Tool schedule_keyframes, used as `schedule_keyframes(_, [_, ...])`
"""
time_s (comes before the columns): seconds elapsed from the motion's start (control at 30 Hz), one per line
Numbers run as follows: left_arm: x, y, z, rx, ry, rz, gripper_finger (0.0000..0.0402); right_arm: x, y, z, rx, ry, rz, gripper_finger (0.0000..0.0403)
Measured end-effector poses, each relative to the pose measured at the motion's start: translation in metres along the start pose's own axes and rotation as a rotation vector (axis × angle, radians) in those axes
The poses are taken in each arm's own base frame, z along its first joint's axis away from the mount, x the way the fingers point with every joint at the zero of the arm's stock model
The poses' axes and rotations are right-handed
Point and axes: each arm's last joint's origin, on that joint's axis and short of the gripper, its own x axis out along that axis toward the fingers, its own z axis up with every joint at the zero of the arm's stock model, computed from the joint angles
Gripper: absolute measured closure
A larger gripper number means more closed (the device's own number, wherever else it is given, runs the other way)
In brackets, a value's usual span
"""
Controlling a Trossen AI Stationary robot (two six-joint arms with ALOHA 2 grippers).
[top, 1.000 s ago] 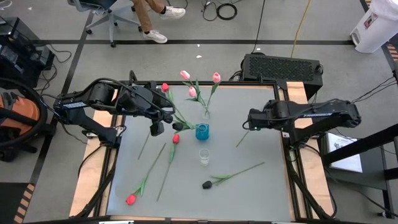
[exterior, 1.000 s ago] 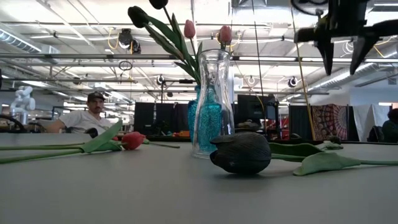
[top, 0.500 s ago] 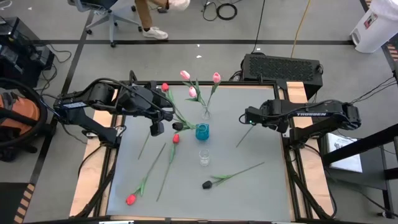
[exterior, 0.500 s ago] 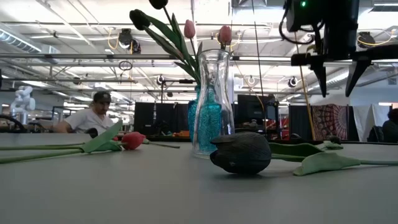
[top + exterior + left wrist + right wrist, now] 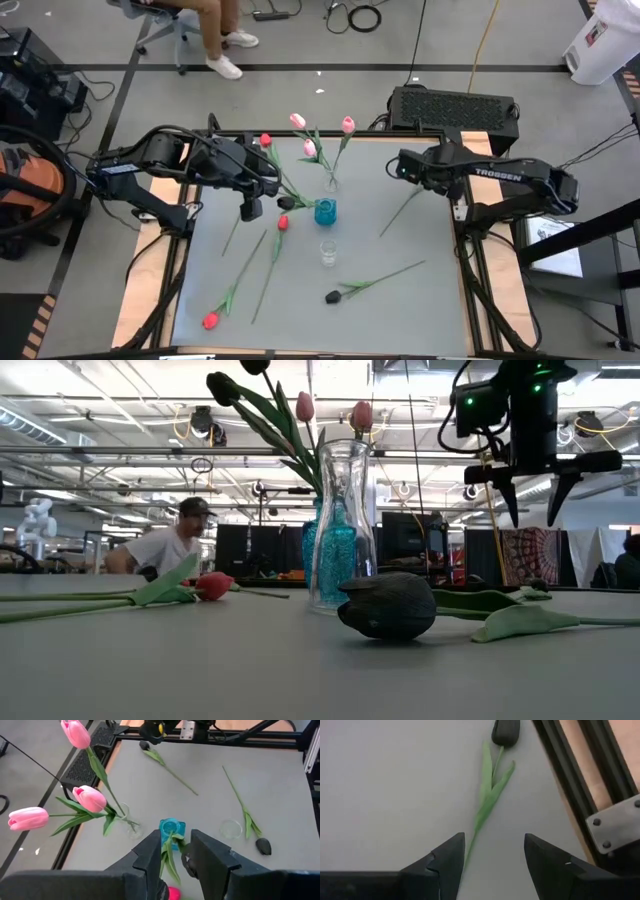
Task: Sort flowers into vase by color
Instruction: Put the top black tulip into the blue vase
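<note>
My left gripper [image 5: 272, 187] [image 5: 176, 851] hovers left of the blue vase [image 5: 325, 211] [image 5: 172, 827], open by a narrow gap. The green stem [image 5: 167, 856] of a red tulip [image 5: 265, 140], whose foot stands in the blue vase, runs between its fingers. Three pink tulips [image 5: 310, 148] lean out of a clear vase [image 5: 330, 184]. My right gripper [image 5: 402, 168] [image 5: 492, 852] is open, above the stem of a black tulip [image 5: 506, 731] [image 5: 400, 212] that lies flat on the table. Another black tulip [image 5: 332, 296] [image 5: 385, 605] lies near the near edge. My left gripper has the red tulip's stem [image 5: 167, 856] between its fingers, close to one finger [image 5: 150, 857]. I cannot tell whether it touches the stem. My right gripper touches nothing.
An empty clear glass [image 5: 328, 250] [image 5: 231, 828] stands just nearer than the blue vase. Two red tulips [image 5: 283, 222] [image 5: 210, 320] and a bare stem [image 5: 232, 236] lie on the table's left half. A person [image 5: 165, 548] moves beyond the far edge. A black frame rail [image 5: 570, 775] borders the table.
My right gripper has travelled toward the table's far edge and come lower, staying open. It now stands over the black tulip's stem near the right side. The left arm and all flowers have kept still. The person behind has shifted.
</note>
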Motion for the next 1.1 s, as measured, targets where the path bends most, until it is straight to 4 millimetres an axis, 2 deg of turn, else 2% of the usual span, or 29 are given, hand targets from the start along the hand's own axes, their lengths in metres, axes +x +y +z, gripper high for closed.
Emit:
schedule_keyframes(0.33, [0.0,0.0,0.0,0.001,-0.002,0.0,0.0288,0.011,-0.001,0.037,0.015,0.011,-0.031,0.0206])
schedule_keyframes(0.67, [0.0,0.0,0.0,0.0,-0.001,0.001,0.0288,0.024,0.0,0.067,0.033,0.109,0.005,0.0206])
schedule_keyframes(0.83, [0.0,0.0,0.0,0.001,0.0,0.001,0.0288,0.035,0.004,0.074,0.016,0.189,-0.009,0.0206])
schedule_keyframes(1.1, [0.0,0.0,0.0,-0.001,-0.001,0.002,0.0288,0.049,0.012,0.072,-0.007,0.292,-0.032,0.0206])
